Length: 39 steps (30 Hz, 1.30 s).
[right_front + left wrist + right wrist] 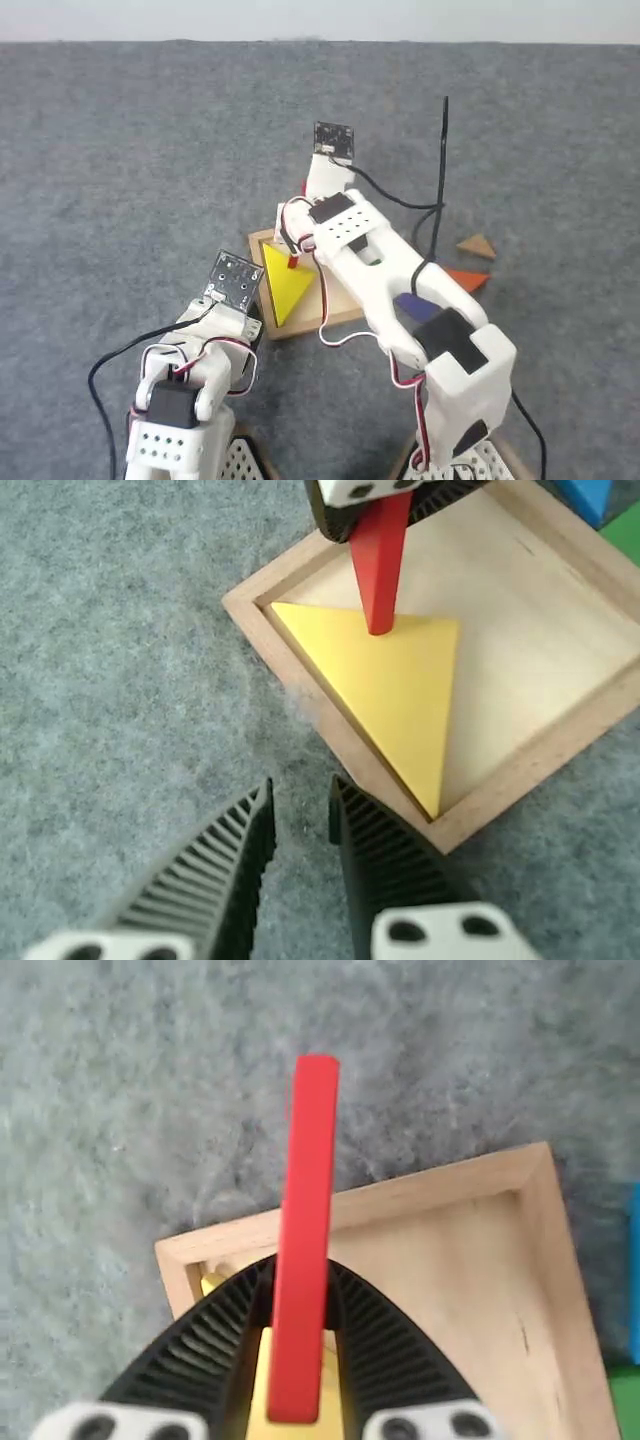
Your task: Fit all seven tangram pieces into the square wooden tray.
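1. Tray [332, 304] of pale wood sits on the grey tabletop [150, 150], just ahead of both arms.
2. We see a yellow triangle [400, 695] lying flat inside it, its long side against one wall.
3. Our right jaws are clenched on a red piece [305, 1230], which stands on edge over the tray. Its lower end points down at the yellow triangle near the middle of one short side. We cannot tell whether it touches.
4. Our left jaws hang over the tabletop just outside the tray's wall. They are parted by a narrow gap and grasp nothing.
5. A tan triangle [477, 245] and an orange triangle [468, 280] lie on the tabletop on the right arm's side, apart from the tray.
6. A dark blue piece [415, 305] lies under the right arm, and a green piece [625, 535] lies just beyond the tray.
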{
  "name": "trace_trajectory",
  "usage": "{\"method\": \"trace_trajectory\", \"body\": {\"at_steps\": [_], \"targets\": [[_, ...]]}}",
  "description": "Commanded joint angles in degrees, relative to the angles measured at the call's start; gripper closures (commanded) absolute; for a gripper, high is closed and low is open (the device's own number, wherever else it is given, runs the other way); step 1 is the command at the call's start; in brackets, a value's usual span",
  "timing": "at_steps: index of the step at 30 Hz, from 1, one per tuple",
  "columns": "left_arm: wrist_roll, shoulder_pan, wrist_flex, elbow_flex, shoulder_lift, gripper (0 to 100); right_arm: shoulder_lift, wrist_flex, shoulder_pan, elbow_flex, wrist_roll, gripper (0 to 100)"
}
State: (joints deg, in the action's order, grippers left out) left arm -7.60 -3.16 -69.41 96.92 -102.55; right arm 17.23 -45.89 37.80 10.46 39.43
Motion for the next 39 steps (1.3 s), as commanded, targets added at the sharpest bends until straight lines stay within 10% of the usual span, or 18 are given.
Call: {"method": "trace_trajectory", "body": {"at_steps": [1,39], "targets": [[0.7,0.0,-0.3,-0.4,-0.1,91,-1.1,-0.8,0.4,-3.4,0.7,99.1],[0.7,0.0,-0.3,-0.4,0.0,91,-7.4,-16.2,4.5,-3.3,-12.0,86.5]]}}
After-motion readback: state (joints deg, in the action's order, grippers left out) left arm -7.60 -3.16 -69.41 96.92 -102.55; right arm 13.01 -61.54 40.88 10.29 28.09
